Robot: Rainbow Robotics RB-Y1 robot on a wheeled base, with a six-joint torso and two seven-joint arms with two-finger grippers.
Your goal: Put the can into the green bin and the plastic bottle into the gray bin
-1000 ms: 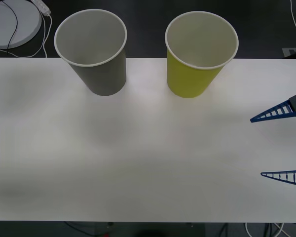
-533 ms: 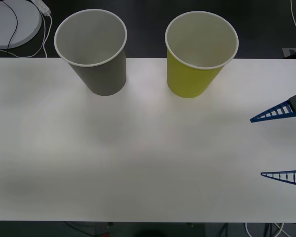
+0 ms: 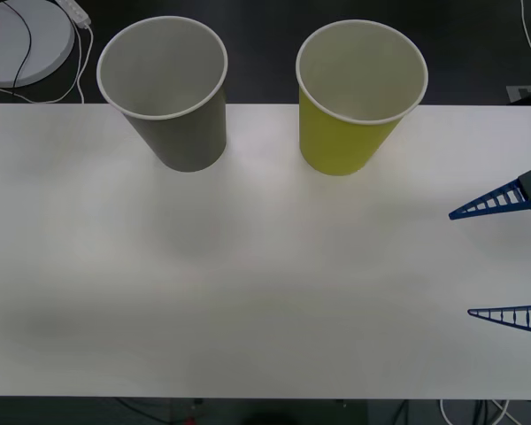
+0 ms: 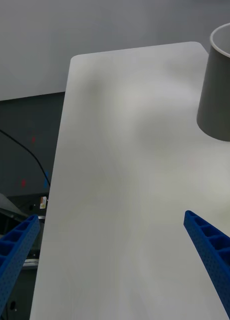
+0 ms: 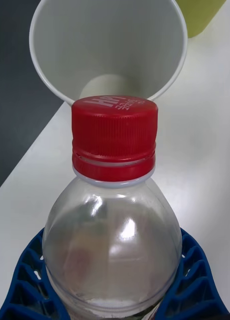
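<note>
White rectangular table (image 3: 248, 292): bears two tall tapered paper cups, both upright at its far edge. Gray bin (image 3: 168, 88) stands toward the left, green bin (image 3: 358, 93) to its right, the two apart. Right gripper (image 3: 504, 261) hangs over the table's right edge, nearer than the green bin, fingers spread. Clear plastic bottle with red screw cap (image 5: 115, 200) sits upright between the left gripper's (image 5: 115, 285) fingers, left of the gray bin, apparently beyond the table's far-left corner.
</note>
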